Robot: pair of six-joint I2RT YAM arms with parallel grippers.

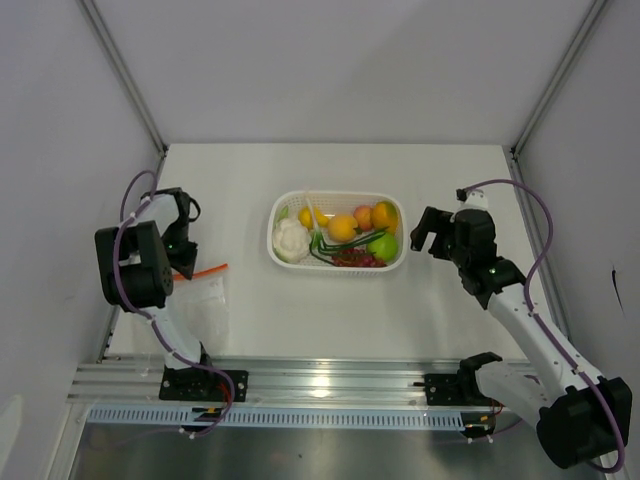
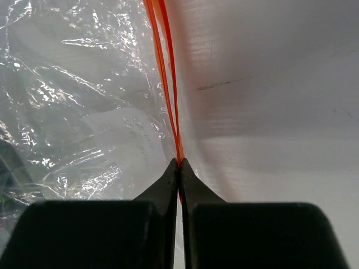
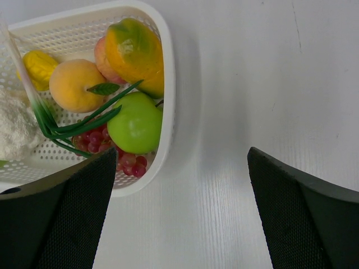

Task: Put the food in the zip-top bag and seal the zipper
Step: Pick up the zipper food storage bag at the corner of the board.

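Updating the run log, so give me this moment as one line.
left pincer: shut on zipper of bag | right pincer: open, beside basket | food: in basket, none bagged

We list one zip-top bag (image 1: 205,305): clear, crinkled, flat on the worktop (image 1: 330,310) at left, with its red-orange zipper (image 1: 208,270) along the far edge. We list the food (image 1: 342,228), heaped in a white basket (image 1: 275,215): cauliflower (image 1: 291,240), lemons (image 1: 310,216), oranges (image 1: 385,214), peach (image 1: 362,216), green apple (image 1: 383,246), spring onions (image 1: 335,243), grapes (image 1: 355,259).
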